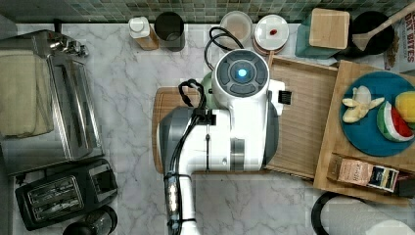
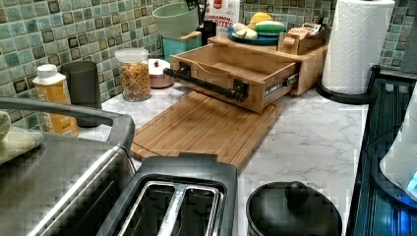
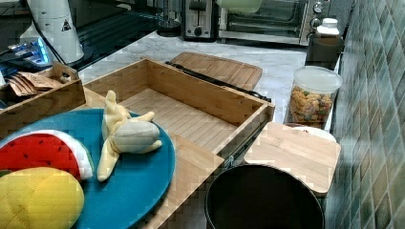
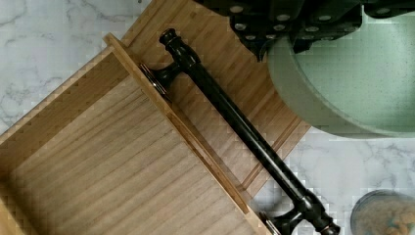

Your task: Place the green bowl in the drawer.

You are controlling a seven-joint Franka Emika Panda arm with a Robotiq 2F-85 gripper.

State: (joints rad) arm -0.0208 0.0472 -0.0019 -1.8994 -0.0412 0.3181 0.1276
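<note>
The green bowl hangs in the air, with the gripper shut on its rim. In the left view the green bowl floats high above the counter, clear of the drawer. A sliver of the green bowl peeks out from under the arm in the top view. The drawer is pulled open and empty, and its black bar handle lies between its front wall and the bowl. In the wrist view the bowl sits over the cutting board, outside the drawer.
The cutting board lies in front of the drawer. A cereal jar and a dark cup stand by the tiled wall. On the cabinet top sits a blue plate with toy fruit. A paper towel roll and a toaster stand nearby.
</note>
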